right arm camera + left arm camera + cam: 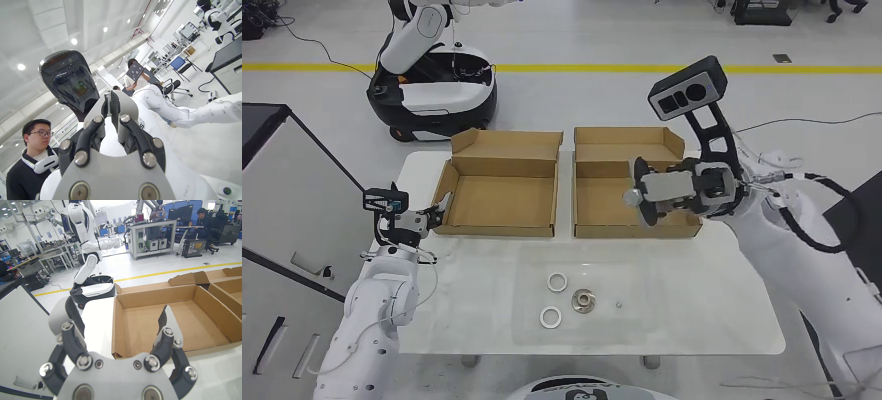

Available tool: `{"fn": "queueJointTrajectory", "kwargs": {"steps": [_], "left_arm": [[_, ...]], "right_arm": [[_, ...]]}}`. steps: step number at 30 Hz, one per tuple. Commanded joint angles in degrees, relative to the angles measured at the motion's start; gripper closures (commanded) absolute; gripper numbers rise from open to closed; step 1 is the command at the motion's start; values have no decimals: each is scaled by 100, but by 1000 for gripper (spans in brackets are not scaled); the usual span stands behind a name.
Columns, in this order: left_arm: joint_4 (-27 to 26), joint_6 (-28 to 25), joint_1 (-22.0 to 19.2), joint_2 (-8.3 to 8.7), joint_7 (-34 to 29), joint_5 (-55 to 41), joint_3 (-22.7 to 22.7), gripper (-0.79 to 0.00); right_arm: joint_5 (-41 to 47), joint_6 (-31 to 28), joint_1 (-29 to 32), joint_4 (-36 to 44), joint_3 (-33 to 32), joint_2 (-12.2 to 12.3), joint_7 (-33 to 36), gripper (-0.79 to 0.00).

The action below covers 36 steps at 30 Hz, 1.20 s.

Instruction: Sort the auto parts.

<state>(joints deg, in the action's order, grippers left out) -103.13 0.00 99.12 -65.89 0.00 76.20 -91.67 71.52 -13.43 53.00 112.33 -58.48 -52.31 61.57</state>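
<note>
The sorting seems to be only at its beginning. The right gripper [110, 103] pinches a bolt [108, 106] between its pressed fingers. In the top view it hangs over the right box [597, 207], a little right of the frame's centre, and the bolt is not yet let go. This box and the left box [500, 200] show bare cardboard wherever their floors are visible, so probably no part is sorted yet.

Four parts lie on the table [702, 300], in the lower middle of the top view:
- an upper ring [557, 282]
- a lower ring [551, 318]
- a metal hub [585, 299] just beside them
- a tiny piece [619, 299], too small to tell what it is

The left gripper [117, 306] has its fingers spread wide and holds nothing. It is at the left side of the left box.
</note>
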Motion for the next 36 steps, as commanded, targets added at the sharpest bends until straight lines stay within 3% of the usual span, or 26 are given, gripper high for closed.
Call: {"fn": "queueJointTrajectory", "kwargs": {"steps": [1,16,36], "left_arm": [[0,0,0,0,0,0,0,-785],[0,0,0,0,0,0,0,-785],[0,0,0,0,0,0,0,-785]], "right_arm": [[119,40,104,52,-86,-6,47,0],[1385,130,679,305,-234,-220,308,0],[29,612,658,385,-254,-430,-263,0]]}}
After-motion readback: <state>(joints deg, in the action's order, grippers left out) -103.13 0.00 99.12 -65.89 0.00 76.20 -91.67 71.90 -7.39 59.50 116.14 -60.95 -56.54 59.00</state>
